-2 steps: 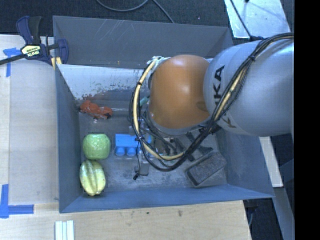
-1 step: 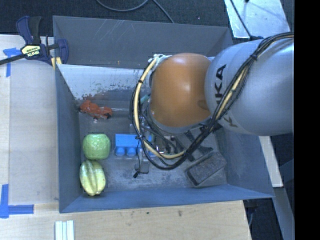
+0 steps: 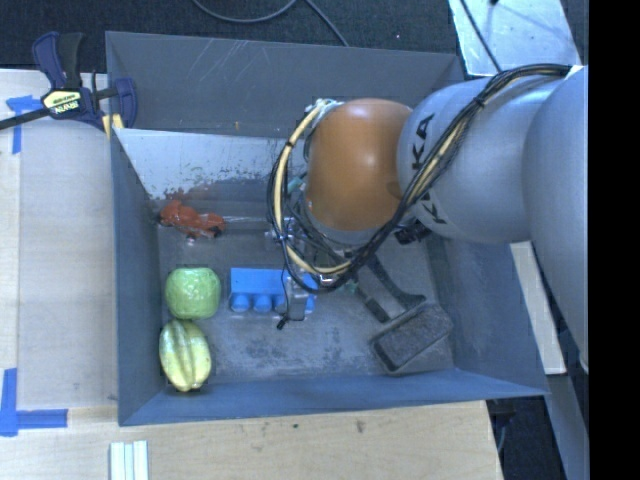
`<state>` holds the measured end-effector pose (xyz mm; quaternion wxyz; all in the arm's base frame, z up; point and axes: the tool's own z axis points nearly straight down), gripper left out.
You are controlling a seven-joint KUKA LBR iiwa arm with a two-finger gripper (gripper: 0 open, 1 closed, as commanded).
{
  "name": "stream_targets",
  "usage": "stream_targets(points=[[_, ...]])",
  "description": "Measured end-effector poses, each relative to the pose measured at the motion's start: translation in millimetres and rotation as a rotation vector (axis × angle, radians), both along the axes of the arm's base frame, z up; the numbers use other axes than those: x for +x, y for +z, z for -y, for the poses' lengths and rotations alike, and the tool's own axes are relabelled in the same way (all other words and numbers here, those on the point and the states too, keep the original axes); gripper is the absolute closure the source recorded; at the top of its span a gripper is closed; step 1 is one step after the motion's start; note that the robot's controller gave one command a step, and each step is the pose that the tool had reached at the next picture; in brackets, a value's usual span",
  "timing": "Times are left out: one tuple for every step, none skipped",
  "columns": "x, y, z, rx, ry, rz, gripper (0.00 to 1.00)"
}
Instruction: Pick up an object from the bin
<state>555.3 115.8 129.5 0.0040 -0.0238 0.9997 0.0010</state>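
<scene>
A grey metal bin (image 3: 250, 88) seen from above holds five loose things, one of each kind. The only writing to read is on the blue clamp's label and part of the name KUKA on the grey arm (image 3: 500, 158), which comes in from the right and is crossed by cables (image 3: 290, 168).

Along the bin's left edge lie three things. A small orange-red toy figure (image 3: 192, 220) is near the far left corner. A round green fruit (image 3: 192, 293) lies below it. A yellow-green striped squash (image 3: 185, 356) sits by the near left corner, just beside the fruit.

Near the middle of the floor is a blue block (image 3: 255, 293) with round studs along its near side. The gripper (image 3: 290, 308) is down at the block's right end, below the wrist's orange cover (image 3: 355, 163). Whether its grip is spread or pressed together cannot be told.

Near the near right corner lies a dark grey brush-like block (image 3: 412, 336).

Bare floor runs along the near edge, between the squash and the dark block.
</scene>
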Motion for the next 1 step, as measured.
stream_targets(points=[[16.2, -31.1, 13.5, -0.002, -0.006, -0.011, 0.00]])
